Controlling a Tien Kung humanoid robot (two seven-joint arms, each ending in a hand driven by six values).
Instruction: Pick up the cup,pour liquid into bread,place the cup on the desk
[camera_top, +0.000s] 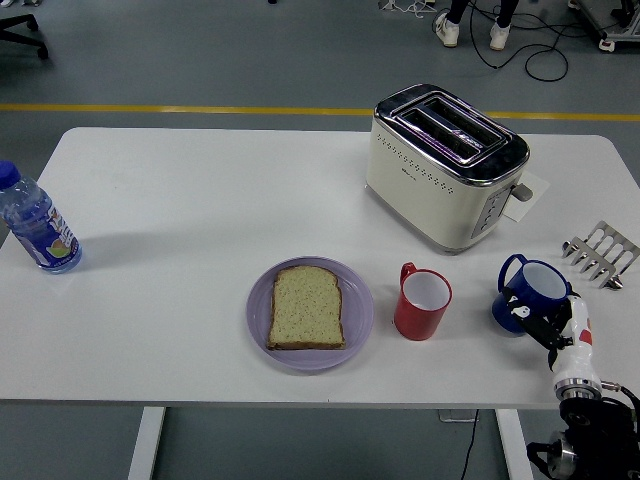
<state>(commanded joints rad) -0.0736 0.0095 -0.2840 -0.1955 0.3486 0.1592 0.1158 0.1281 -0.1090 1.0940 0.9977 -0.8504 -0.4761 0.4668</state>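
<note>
1. White table (200, 200): carries all items listed.
2. Right hand (548, 325): grips the blue cup (530, 293) at the table's near right.
3. Red mug (422, 302): just left of the hand.
4. Purple plate (358, 310): beyond the mug, leftward.
5. Toaster (442, 165): farther back.
6. Metal rack (602, 253): behind-right of the hand.
7. Water bottle (34, 223): well apart, far left.
</note>
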